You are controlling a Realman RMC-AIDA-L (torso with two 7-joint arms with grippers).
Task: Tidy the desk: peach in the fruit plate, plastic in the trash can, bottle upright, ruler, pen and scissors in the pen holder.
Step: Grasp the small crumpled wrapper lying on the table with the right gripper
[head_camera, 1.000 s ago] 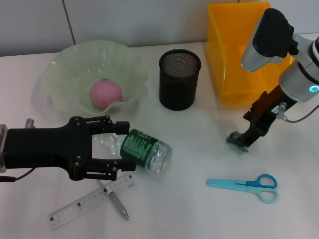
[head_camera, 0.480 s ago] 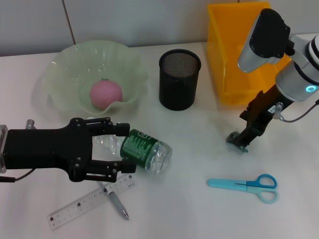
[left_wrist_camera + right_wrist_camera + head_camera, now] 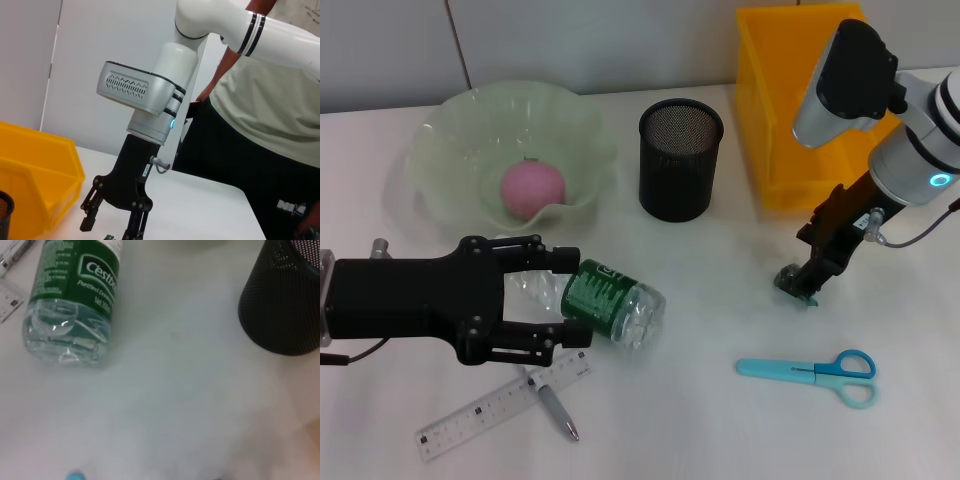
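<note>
On white desk, scattered items

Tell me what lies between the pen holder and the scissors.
Nothing: in the head view only bare white desk lies between the pen holder and the scissors. The bottle lies off to the robot's left of that stretch.

Right gripper beside yellow bin
</note>
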